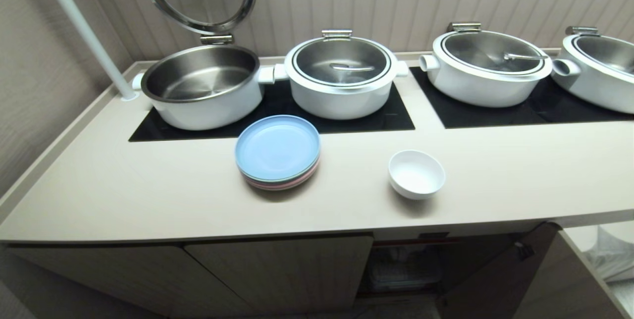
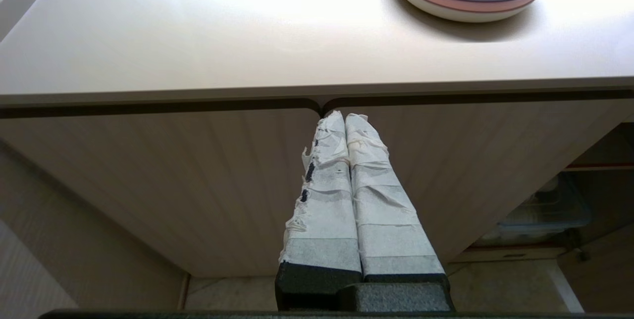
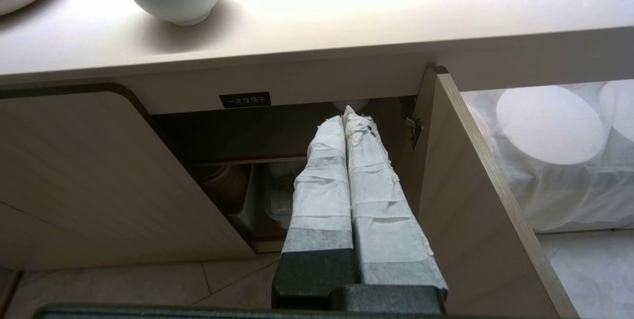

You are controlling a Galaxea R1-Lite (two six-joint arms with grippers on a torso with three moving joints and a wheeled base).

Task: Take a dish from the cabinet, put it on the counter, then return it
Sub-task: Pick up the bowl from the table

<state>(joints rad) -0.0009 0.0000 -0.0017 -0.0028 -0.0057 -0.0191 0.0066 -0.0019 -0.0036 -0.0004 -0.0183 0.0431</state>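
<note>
While the dish [image 1: 416,173] sits on the table [image 1: 148,195] at four o'clock of the plates [image 1: 277,152], both tools, left [image 2: 345,117] and right [image 3: 349,117], hang shut and empty; a glossy rim could slip when regrasped.

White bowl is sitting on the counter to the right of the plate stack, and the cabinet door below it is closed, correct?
Not quite. The bowl is on the counter right of the plate stack, but the cabinet door below it stands open, as the right wrist view shows.

cabinet [image 3: 124,170] label [image 3: 245,100] — "一次性筷子"
</note>
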